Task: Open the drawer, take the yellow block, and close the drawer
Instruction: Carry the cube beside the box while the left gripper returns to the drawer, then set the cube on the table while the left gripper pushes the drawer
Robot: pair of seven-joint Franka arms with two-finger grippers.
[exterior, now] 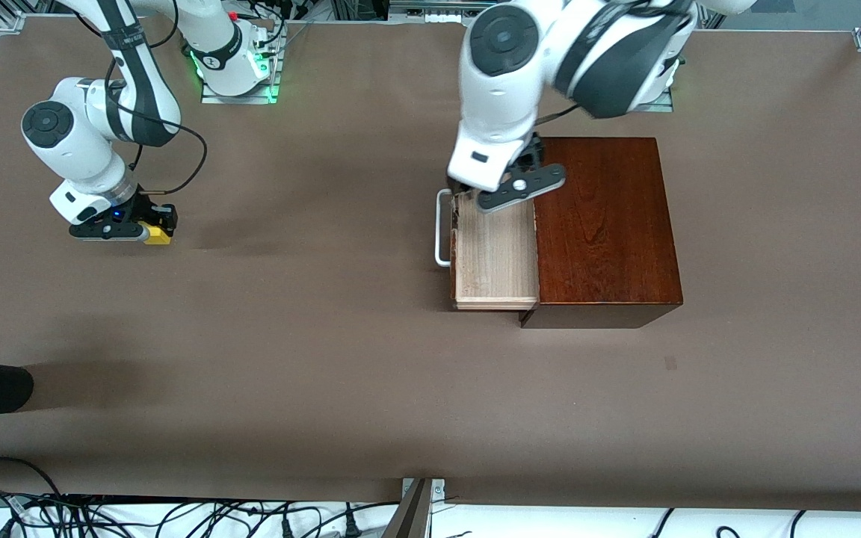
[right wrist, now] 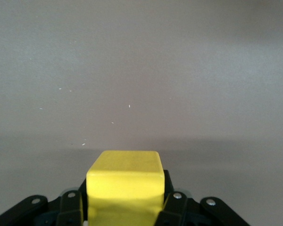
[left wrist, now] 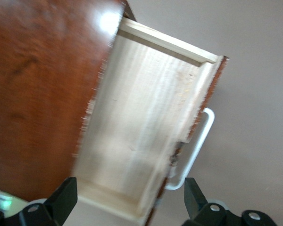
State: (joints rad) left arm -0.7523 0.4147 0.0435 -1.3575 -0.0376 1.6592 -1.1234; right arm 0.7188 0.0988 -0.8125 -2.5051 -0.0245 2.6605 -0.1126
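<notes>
fingers [right wrist: 87,207] clamp yellow block [right wrist: 124,186], base hidden; left fingers [left wrist: 63,197] spread over drawer [left wrist: 141,127].

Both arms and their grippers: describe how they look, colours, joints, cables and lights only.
The right arm and left arm are glossy white with dark grey round joint caps and black bands. A black cable loops beside the right arm. The right gripper and left gripper are black; green lights glow at the right arm's base.

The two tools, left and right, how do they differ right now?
The left tool is open and empty, while the right tool is shut on the yellow block. The left tool is over the open drawer, by its handle; the right tool is over bare table toward the right arm's end. Both have dark fingers.
</notes>
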